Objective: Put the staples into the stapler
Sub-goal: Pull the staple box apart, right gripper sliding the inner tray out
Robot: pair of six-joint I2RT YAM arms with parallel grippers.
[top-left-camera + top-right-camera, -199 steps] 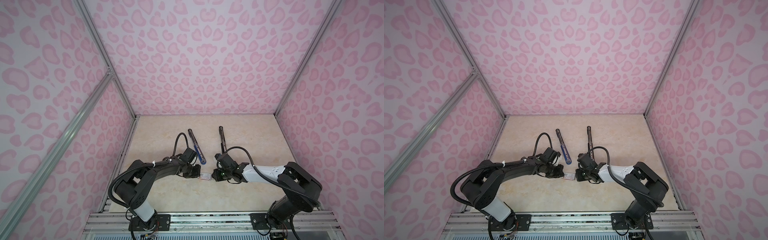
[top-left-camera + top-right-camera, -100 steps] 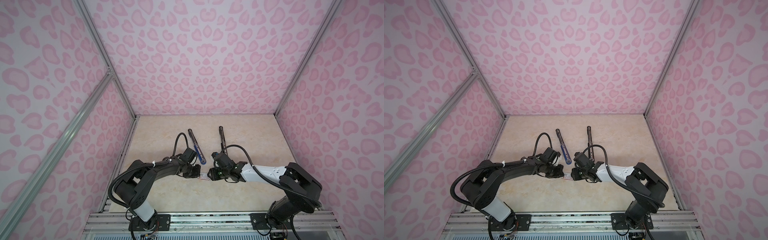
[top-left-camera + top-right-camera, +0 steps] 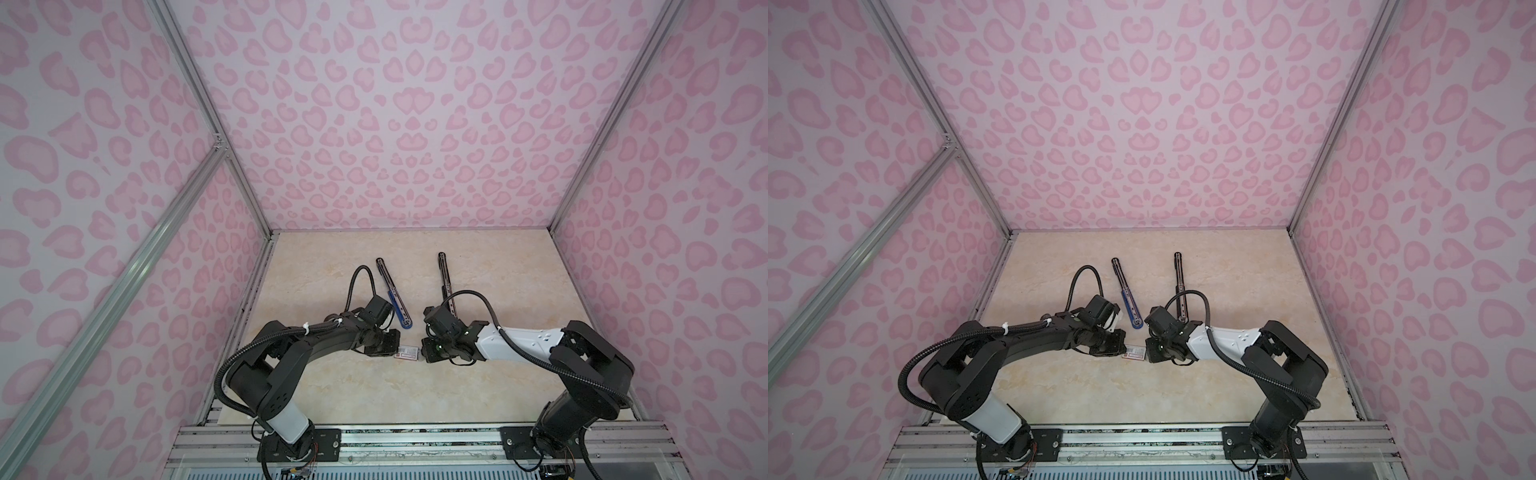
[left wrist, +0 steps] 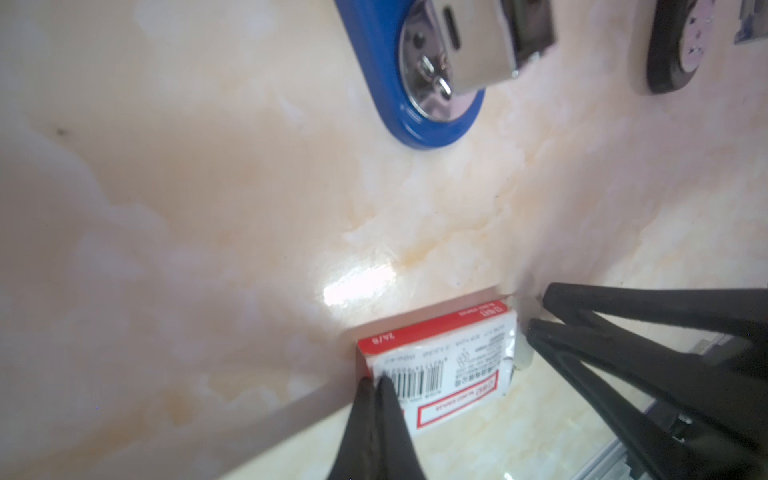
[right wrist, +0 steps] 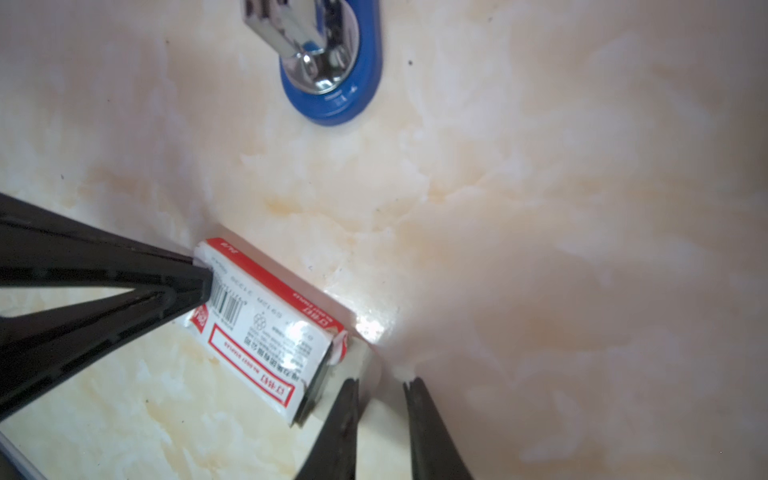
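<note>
The left gripper [image 4: 375, 384] is closed, its tips pressed on the box [image 4: 440, 365] at its barcode end to pin it; the staples are judged to lie inside (none is seen); the right gripper [image 5: 380, 384] is slightly parted, empty, at the open end, presumably to draw them out.

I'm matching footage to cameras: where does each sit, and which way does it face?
Both top views: high over the front rail, looking down at the beige marble-look tabletop; left arm, right arm, left claw and right claw all show.
Left wrist: on the left arm, looking along its shut claw at the small white-and-red barcoded box; the right claw shows opposite.
Right wrist: on the right arm, looking past its open claw at that box.
Shared: both wrist views show the box and the blue-based chrome stapler.
</note>
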